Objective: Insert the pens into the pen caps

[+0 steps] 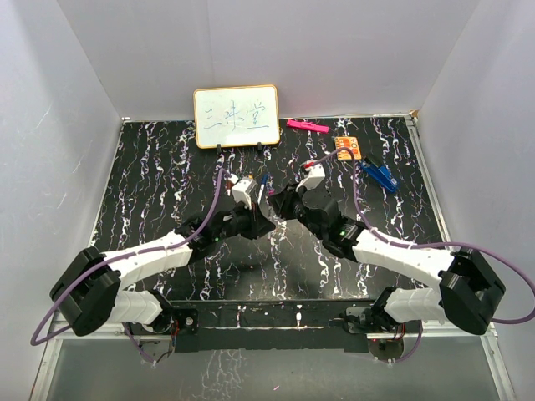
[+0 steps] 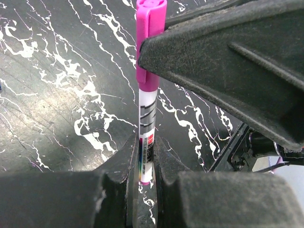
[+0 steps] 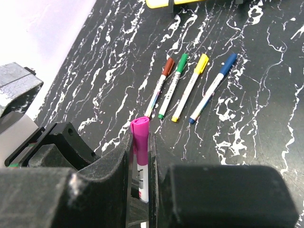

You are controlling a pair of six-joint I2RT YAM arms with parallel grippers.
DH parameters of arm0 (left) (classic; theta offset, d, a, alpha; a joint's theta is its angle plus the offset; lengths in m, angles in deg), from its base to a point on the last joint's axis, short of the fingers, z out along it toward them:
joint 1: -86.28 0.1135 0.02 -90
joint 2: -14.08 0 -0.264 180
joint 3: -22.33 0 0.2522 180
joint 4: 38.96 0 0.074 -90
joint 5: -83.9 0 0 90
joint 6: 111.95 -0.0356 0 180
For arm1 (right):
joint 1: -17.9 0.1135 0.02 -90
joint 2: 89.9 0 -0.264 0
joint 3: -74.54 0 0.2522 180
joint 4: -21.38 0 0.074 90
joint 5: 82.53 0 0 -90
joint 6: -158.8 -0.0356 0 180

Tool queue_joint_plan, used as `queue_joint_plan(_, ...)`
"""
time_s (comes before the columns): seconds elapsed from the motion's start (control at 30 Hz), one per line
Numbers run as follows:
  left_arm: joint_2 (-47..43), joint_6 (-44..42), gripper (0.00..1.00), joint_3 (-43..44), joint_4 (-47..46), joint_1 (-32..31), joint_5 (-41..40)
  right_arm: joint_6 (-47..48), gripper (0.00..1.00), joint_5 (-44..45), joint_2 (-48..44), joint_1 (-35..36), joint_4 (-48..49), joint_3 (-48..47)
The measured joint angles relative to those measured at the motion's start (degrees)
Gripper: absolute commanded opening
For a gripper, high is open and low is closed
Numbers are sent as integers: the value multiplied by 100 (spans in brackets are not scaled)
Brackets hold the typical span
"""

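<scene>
Left tool [image 2: 145, 167] nearly closed, clamping white barrel of purple pen [image 2: 147, 118]. Right tool [image 3: 140, 142] nearly closed on purple cap [image 3: 140, 129], which sits on pen. Both are mid-worktop [image 1: 167, 184], black with white veins. Red pen [image 3: 158, 89], green pen [image 3: 172, 86], yellow pen [image 3: 189, 90], blue pen [image 3: 210, 90] lie capped, side by side. White walls [image 1: 67, 125].

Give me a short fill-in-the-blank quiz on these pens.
The left gripper and the right gripper are shut on the ___ thin white pen with a magenta cap.
___ other thin white capped pens lie in a row on the black marbled table.
There, the yellow-capped pen lies between the green-capped pen and the ___-capped one.
Missing: same; four; blue.
</scene>
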Motion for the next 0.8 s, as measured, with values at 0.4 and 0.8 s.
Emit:
queue_joint_plan(0.4,645,-42,0,426,404,245,-227,448,70,1513,-350,203,-1821,-1250)
queue_joint_plan(0.8,2693,-511,0,2597,1582,245,-608,153,98,3167,-1445,160,-2879,-1377)
